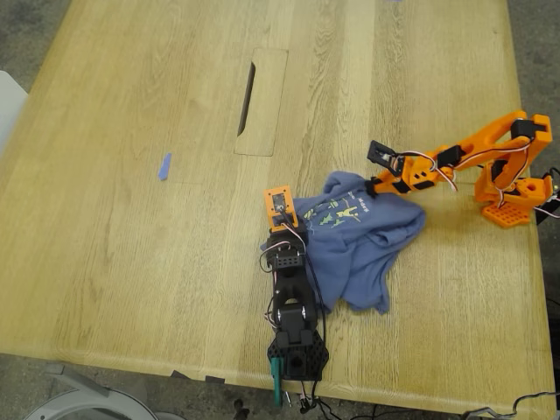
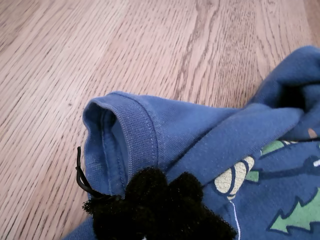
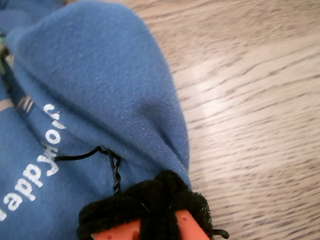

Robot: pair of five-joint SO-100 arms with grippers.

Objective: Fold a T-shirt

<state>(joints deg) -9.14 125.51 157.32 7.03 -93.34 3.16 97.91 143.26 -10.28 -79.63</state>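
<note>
The slate-blue T-shirt [image 1: 367, 241] lies crumpled on the wooden table, right of centre in the exterior view, with its green print facing up. My first gripper [image 1: 291, 216], on the black arm at the table's front edge, is shut on the shirt's edge by a sleeve hem [image 2: 135, 130]; its black pads [image 2: 150, 200] pinch the cloth [image 2: 200, 135]. My second gripper [image 1: 372, 185], on the orange arm from the exterior view's right, is shut on a raised fold [image 3: 100, 75] near the white lettering [image 3: 47, 165]; its black pads [image 3: 150, 200] press the cloth.
A small blue tape scrap [image 1: 164, 166] lies on the table at the exterior view's left. A rectangular cutout panel with a slot [image 1: 261, 102] sits at the table's back centre. The orange arm's base [image 1: 512, 197] stands at the right edge.
</note>
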